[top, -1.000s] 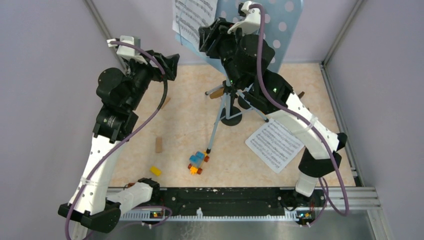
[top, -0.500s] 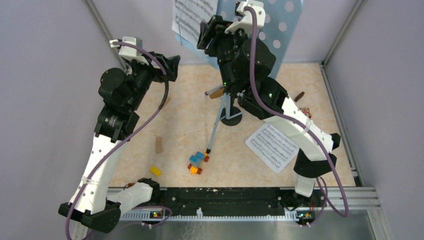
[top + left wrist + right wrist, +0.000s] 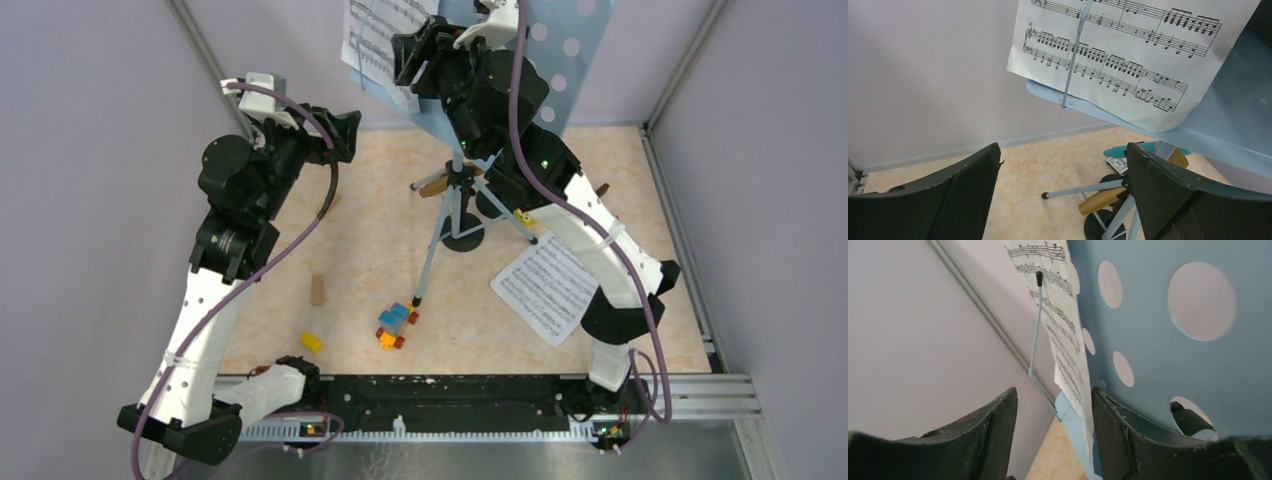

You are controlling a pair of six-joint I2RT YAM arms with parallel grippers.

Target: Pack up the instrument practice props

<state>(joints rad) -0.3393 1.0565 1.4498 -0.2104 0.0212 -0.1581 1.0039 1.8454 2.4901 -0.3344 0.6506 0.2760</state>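
Observation:
The pale-blue perforated music rack (image 3: 570, 60) stands on its tripod legs (image 3: 436, 245) at the back of the table. A white sheet-music page (image 3: 372, 35) rests on it under a wire holder (image 3: 1072, 65). My right gripper (image 3: 408, 58) is raised at that page's lower edge and is open. In the right wrist view the page (image 3: 1064, 340) and the rack's ledge (image 3: 1072, 417) sit between the fingers, close to the right one. My left gripper (image 3: 1063, 150) is wide open and holds nothing. A second page (image 3: 550, 290) lies flat. Gold (image 3: 1100, 200) and blue (image 3: 1120, 150) microphones lie by a black round base (image 3: 463, 238).
A small colourful toy-block car (image 3: 397, 325) sits at the front centre, just past a tripod foot. A wooden block (image 3: 318, 290) and a yellow block (image 3: 311, 342) lie front left. Walls close in on three sides.
My right arm has lifted and reached farther back, bringing its gripper up to the page on the rack, and its jaws have widened a little. The left arm has stayed still.

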